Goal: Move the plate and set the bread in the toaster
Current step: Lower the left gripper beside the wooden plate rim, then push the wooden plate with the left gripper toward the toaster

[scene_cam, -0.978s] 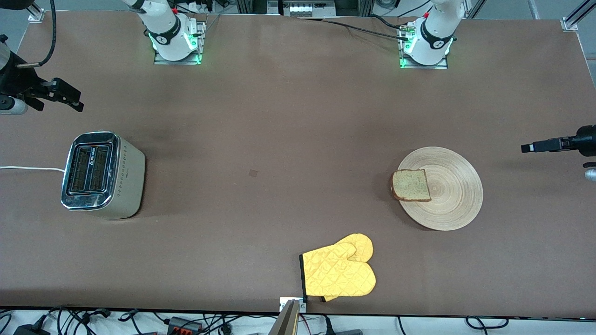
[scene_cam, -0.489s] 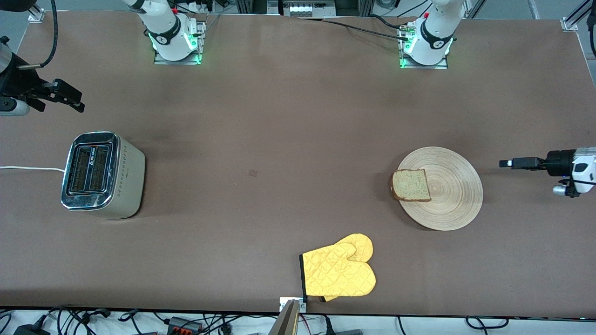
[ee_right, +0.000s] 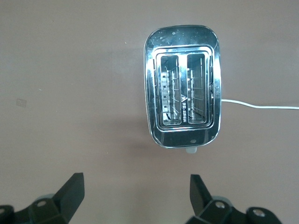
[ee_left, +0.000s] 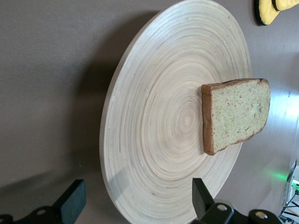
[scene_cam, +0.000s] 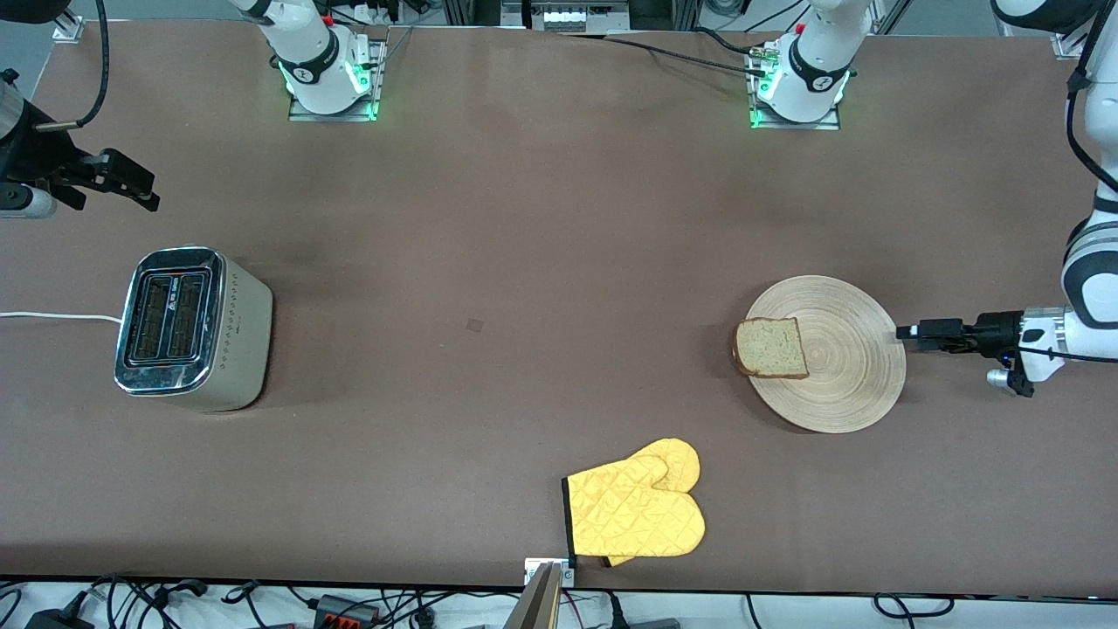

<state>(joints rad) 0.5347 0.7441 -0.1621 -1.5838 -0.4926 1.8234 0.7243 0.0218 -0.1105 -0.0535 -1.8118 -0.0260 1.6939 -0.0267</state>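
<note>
Toaster cord cut off edgewise

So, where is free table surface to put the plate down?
Broad bare table lies between the toaster and the plate, farther from the camera than the oven mitt. It is crowded at the plate's edge, where the open left gripper sits.

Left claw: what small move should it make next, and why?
Probably ease a little farther in so the fingers straddle the plate rim, then close. The left claw is open at the plate's edge, gripping nothing, and the bread lies on it.
</note>
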